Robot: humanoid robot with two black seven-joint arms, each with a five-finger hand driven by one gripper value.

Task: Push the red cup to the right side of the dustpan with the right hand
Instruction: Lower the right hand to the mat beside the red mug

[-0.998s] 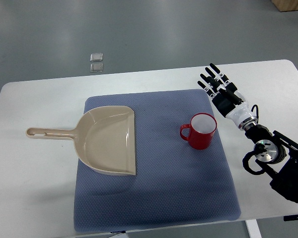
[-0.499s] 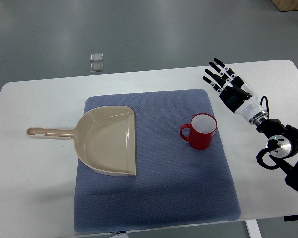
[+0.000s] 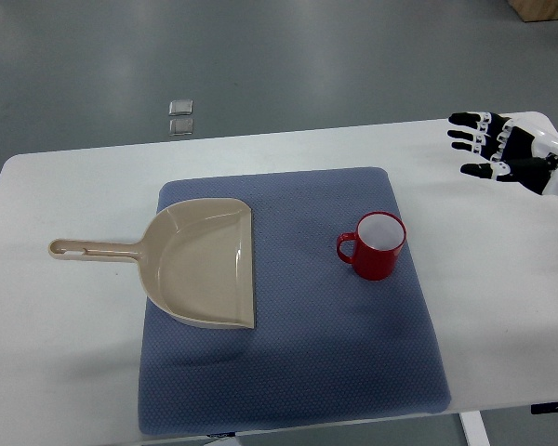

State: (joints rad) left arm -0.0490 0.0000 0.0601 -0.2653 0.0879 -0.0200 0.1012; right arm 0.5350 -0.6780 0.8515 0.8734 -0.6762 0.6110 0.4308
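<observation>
The red cup (image 3: 378,245) stands upright on the blue mat (image 3: 288,372), handle toward nine o'clock, well apart from the dustpan (image 3: 205,263) at its nine o'clock. The right hand (image 3: 502,154) hovers at the cup's two o'clock over the bench (image 3: 65,353), fingers spread, holding nothing.

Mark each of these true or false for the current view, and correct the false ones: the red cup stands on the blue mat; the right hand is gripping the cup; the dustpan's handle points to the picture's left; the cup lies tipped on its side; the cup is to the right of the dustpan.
1. The red cup stands on the blue mat. True.
2. The right hand is gripping the cup. False: it is over the table's far right corner, fingers spread, well apart from the cup.
3. The dustpan has its handle pointing to the picture's left. True.
4. The cup lies tipped on its side. False: it stands upright, its open mouth facing up.
5. The cup is to the right of the dustpan. True.
</observation>
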